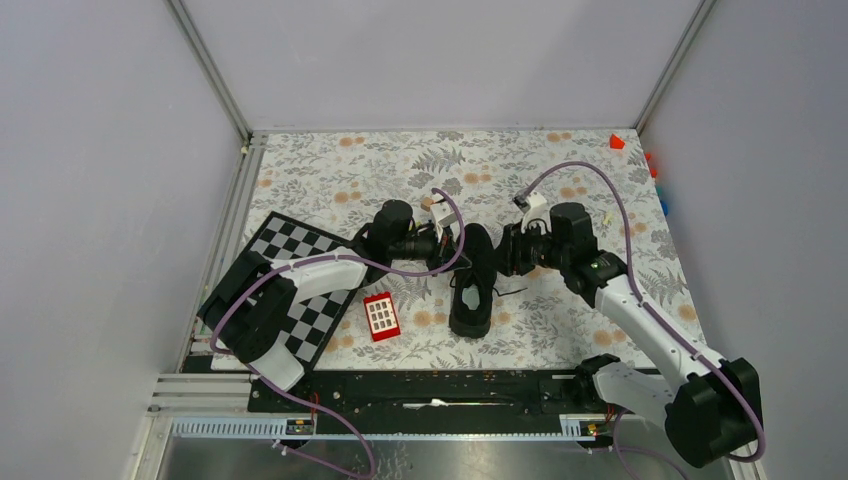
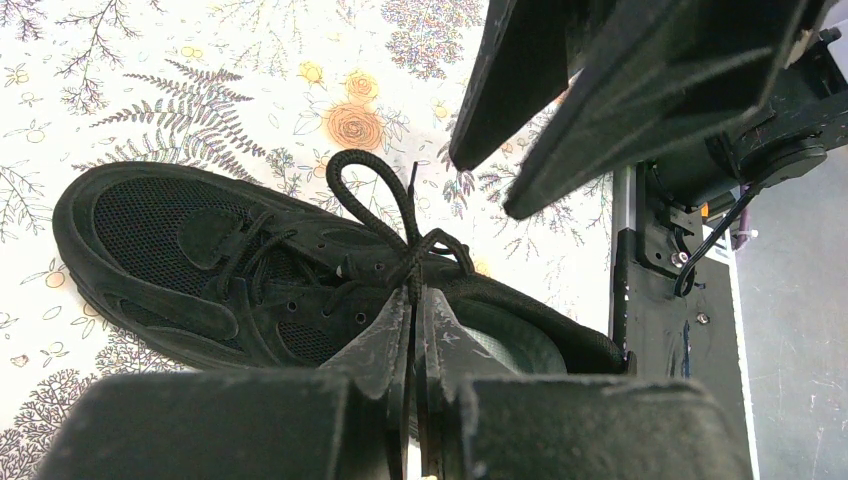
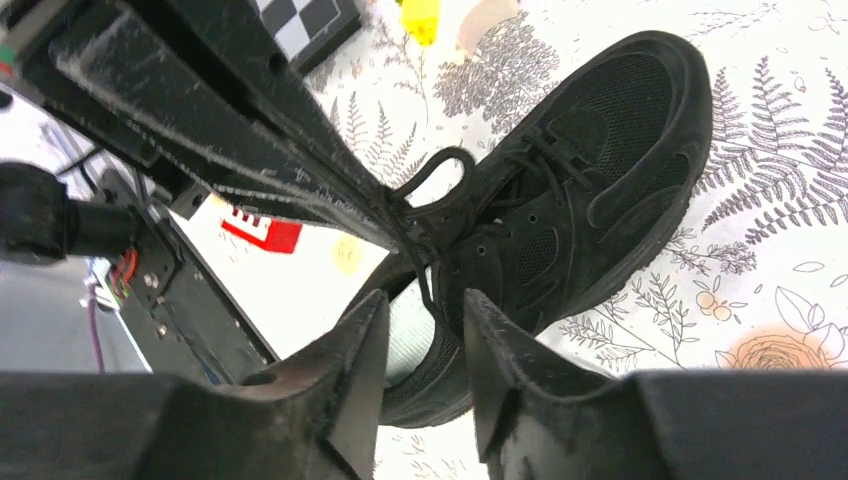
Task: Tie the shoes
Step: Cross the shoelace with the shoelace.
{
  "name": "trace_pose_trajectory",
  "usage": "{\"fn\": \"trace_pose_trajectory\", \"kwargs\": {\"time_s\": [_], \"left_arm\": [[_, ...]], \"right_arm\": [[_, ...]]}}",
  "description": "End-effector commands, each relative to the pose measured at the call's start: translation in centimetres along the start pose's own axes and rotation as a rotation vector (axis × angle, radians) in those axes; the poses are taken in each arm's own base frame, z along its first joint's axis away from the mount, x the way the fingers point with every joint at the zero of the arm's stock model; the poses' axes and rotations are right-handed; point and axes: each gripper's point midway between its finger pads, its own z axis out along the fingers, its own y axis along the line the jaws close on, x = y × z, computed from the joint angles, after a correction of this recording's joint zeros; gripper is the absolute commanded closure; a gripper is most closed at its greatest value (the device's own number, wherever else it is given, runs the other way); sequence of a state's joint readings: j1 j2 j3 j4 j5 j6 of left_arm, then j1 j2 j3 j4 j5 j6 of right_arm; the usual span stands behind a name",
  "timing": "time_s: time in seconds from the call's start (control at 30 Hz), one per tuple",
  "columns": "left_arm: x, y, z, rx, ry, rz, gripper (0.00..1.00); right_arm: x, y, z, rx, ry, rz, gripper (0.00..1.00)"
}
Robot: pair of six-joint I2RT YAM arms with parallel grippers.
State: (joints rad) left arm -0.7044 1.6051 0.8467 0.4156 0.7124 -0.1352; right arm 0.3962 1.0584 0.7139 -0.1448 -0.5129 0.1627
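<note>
Centrally on the floral table (image 1: 560, 180) lies the black sneaker (image 1: 471, 300), heel toward the arms' bases and toe pointing away. Its lace (image 2: 365, 180) stands up in a loop above the eyelets, and one strand runs down into the left gripper (image 2: 417, 325), which is clenched on it just above the shoe's opening. That arm stretches low from the left over the checkerboard (image 1: 300, 250). Opposite, the right gripper (image 3: 425, 345) faces the same knot with its jaws parted, grasping nothing, its arm bent at the elbow and reaching in from the right. A red block (image 1: 381, 316) sits just left of the heel
</note>
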Motion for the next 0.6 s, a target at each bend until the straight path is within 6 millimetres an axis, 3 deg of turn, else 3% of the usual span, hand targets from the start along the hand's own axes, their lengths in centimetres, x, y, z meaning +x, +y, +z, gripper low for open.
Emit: {"fn": "trace_pose_trajectory", "kwargs": {"time_s": [0.0, 0.07, 0.33, 0.57], "left_arm": [[-3.0, -0.9, -0.1, 0.042, -0.067, 0.079, 1.00], [-3.0, -0.9, 0.0, 0.043, -0.066, 0.079, 1.00], [-3.0, -0.9, 0.0, 0.039, -0.062, 0.075, 1.00], [-3.2, -0.9, 0.0, 0.039, -0.066, 0.078, 1.00]], "right_arm": [[-1.4, -0.6, 0.0, 0.002, -0.059, 0.013, 0.66], [-1.2, -0.3, 0.6, -0.030, -0.038, 0.036, 0.70], [-1.9, 0.6, 1.6, -0.110, -0.024, 0.030, 0.67], [-1.8, 0.8, 2.3, -0.145, -0.020, 0.046, 0.81]]}}
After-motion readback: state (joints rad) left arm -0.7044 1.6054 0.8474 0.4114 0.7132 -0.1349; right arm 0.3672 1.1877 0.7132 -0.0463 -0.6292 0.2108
